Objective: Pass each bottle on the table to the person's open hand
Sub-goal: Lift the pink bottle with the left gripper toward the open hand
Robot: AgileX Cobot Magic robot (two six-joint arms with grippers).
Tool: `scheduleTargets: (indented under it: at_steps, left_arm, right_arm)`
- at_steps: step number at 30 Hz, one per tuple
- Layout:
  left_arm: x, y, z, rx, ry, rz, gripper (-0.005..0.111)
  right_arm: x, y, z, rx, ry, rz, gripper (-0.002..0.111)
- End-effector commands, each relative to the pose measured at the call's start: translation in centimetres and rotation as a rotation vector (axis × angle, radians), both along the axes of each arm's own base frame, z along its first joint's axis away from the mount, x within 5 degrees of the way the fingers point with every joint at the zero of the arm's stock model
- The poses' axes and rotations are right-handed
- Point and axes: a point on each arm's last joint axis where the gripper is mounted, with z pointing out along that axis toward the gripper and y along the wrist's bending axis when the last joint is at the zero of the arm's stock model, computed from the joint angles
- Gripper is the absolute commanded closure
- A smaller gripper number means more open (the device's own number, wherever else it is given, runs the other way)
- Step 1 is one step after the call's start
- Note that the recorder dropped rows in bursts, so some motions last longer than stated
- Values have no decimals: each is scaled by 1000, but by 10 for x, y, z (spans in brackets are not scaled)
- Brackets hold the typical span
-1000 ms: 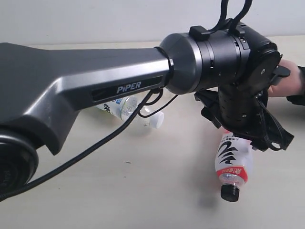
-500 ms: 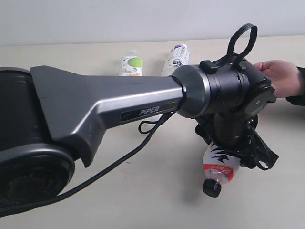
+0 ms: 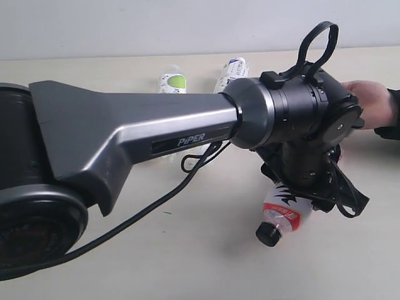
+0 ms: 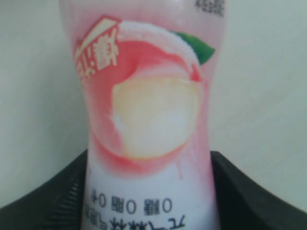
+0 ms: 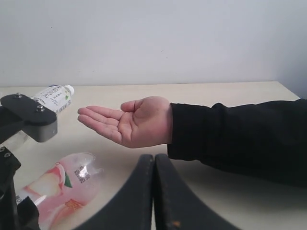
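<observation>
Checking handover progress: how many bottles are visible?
3: pink bottle in the left gripper; green-labelled bottle and white-labelled bottle farther back on the table; the arm may hide others.

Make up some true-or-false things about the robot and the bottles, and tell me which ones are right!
1. The left gripper holds the pink bottle. True.
2. The person's hand is holding a bottle. False: the palm is open and empty.
3. The right gripper is wide open. False: its fingers are pressed together, with nothing between them.
4. The pink bottle has a black cap. True.
5. No bottles are on the table. False: a green-labelled bottle and a white-labelled bottle rest on it.
</observation>
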Motion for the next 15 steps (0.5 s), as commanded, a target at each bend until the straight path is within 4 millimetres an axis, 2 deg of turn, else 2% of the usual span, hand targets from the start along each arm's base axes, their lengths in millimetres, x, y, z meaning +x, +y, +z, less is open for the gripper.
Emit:
scheduleTargets:
  at_steps: [1, 8, 15]
  left_arm:
    - [-1, 1, 29, -50, -30, 9, 106]
    - [0, 1, 68, -159, -80, 36, 106]
    - [5, -11, 103, -337, -136, 76, 106]
  right_arm:
    - [0, 0, -1, 1, -6, -7, 108]
    - [0, 0, -1, 1, -6, -7, 108]
    - [0, 0, -1, 1, -6, -7, 108]
